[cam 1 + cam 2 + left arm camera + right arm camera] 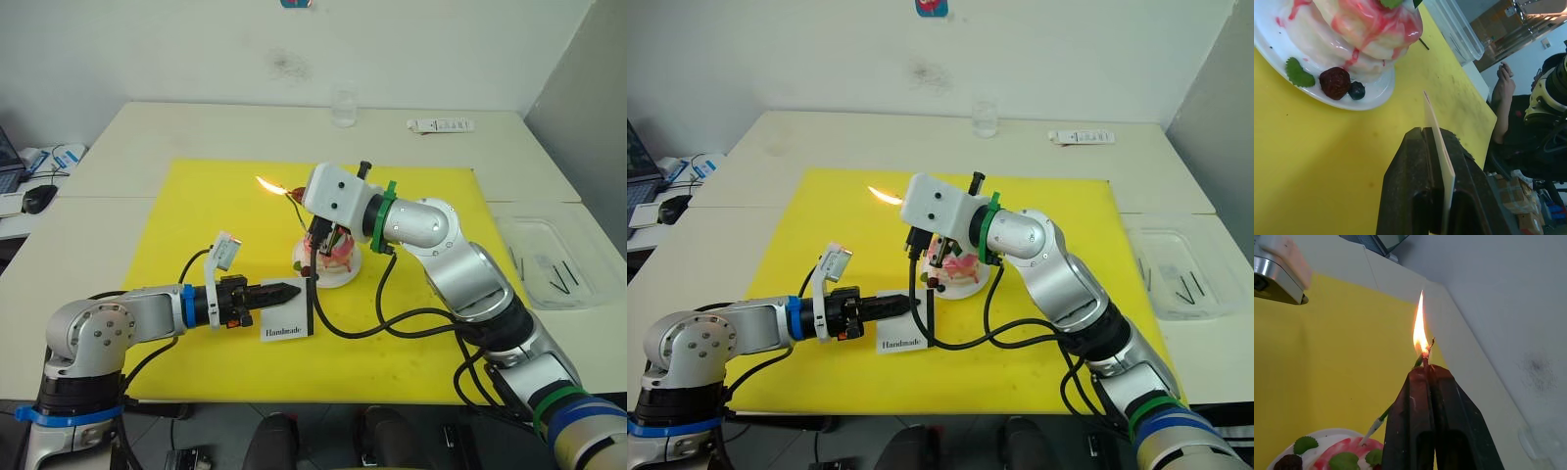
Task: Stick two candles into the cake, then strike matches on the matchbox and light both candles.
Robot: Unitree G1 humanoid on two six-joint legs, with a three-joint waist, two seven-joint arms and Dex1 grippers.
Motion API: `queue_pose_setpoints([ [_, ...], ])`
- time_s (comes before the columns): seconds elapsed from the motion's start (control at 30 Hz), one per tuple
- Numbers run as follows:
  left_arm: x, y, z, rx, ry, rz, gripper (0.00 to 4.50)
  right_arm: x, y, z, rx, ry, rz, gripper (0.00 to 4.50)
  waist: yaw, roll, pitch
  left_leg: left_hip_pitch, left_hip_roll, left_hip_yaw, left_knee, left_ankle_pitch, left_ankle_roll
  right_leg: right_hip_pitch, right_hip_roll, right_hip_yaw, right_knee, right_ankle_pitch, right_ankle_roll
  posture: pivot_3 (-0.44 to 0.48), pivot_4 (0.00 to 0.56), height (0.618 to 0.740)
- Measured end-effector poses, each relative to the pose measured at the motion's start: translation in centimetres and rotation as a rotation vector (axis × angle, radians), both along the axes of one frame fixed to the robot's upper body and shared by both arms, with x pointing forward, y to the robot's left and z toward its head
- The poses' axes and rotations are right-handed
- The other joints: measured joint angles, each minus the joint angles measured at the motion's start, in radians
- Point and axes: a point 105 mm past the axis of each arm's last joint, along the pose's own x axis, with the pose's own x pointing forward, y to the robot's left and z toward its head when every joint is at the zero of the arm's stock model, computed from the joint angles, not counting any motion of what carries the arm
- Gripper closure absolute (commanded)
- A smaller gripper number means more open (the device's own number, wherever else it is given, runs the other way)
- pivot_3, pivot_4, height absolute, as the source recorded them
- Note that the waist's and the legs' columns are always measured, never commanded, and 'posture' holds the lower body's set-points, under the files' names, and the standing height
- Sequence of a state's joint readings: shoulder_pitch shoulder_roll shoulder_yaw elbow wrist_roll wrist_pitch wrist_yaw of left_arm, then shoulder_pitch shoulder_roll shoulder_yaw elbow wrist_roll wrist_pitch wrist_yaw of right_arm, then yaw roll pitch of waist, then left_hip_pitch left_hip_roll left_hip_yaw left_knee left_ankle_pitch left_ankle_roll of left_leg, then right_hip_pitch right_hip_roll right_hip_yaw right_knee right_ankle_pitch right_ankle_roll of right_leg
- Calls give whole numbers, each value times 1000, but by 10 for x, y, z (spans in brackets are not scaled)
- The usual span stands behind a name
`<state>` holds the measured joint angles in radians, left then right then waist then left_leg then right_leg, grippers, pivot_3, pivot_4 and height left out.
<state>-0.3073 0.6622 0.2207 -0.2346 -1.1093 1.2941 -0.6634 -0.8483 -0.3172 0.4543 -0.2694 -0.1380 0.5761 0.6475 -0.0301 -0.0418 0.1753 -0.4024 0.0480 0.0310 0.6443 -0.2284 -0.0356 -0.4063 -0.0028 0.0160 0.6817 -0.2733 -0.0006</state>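
Yellow flame [1420, 333] burning at the tip of a short dark match [1425, 358], pinched between the clenched black fingers of the right end effector [1426, 374] above the small round pink cake [333, 253] on its little white plate [343, 275]. Lighting step judged in hand, with the striking done for this match. Seen in the right wrist view: a thin greenish wavy candle [1396, 404], white stick end planted in the cake top, leaning up and away with its long axis slanted toward the flame, tip coming out just past the fingers, right at the flame. Cannot tell whether its wick has caught. Brownish-pink candle not made out for certain.

Left end effector [1425, 142] clamped on the flat white rectangular matchbox [289, 311], held a little above the yellow mat [196, 215] of the worktop, just beside the plate, printed face toward the camera.

Next move, as a judgement: hold the flame at the candle tip until the wick catches, before the match burns toward the fingers.
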Motion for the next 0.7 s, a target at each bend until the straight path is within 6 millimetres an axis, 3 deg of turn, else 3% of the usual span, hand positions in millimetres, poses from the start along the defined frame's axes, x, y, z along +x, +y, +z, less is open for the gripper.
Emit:
queue_pose_setpoints([
  [0.7, -1, -1, 1, -10, 4, -3, 4500, 5, 0, -1, -16, -29, -12, 4489, 0, 0, 0, 0, 0, 0, 0, 0, 0, 0, 0, 0, 0, 0, 0, 0, 150, 740],
])
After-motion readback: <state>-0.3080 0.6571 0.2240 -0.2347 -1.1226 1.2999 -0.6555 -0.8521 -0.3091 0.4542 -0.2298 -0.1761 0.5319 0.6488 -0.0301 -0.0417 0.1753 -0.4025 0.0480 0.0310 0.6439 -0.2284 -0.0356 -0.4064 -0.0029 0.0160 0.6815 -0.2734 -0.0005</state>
